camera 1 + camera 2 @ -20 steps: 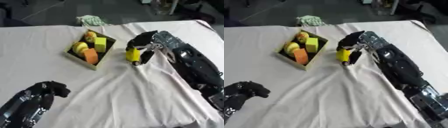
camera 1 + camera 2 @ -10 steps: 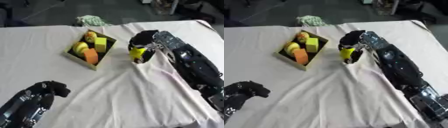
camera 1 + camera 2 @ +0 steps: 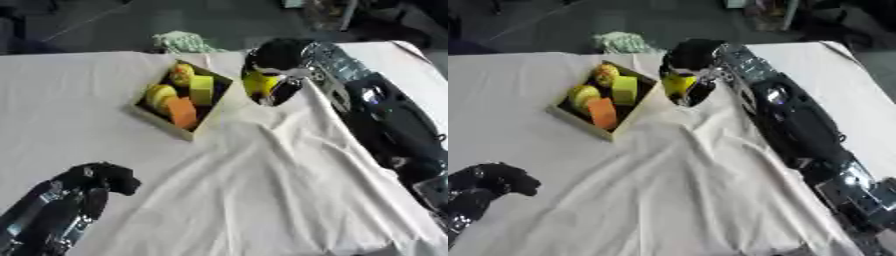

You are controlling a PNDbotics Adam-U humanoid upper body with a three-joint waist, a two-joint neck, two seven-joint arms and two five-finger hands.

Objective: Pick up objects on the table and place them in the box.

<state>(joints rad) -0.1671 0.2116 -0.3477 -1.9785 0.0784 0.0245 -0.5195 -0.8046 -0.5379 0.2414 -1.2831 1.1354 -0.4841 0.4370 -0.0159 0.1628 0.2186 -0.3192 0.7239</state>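
1. White cloth (image 3: 262,190) covers the table, rumpled into folds in front of me.
2. My right hand (image 3: 278,60) is at the far middle of the table, fingers curled round a yellow object (image 3: 260,83); I can't make out what the object is beyond its colour.
3. That hand and its object sit just beside the box's right edge, not over it. The object hangs above the cloth, clear of it.
4. Box (image 3: 149,113) lies askew on the cloth, left of the hand, one corner pointing toward me.
5. Inside the box I see four things: a round yellow-orange fruit (image 3: 182,73) at the far end, a yellow-green block (image 3: 202,89) beside it, a yellow round piece (image 3: 160,94) on the left, and an orange block (image 3: 182,111) nearest me.
6. My right arm (image 3: 798,125) runs from the lower right edge up to the hand, lying over the right part of the table.
7. My left hand (image 3: 92,179) rests at the lower left corner, fingers curled in and holding nothing, well apart from the box.
8. Beyond the table's far edge lies a pale green crumpled thing (image 3: 182,42), behind the box.
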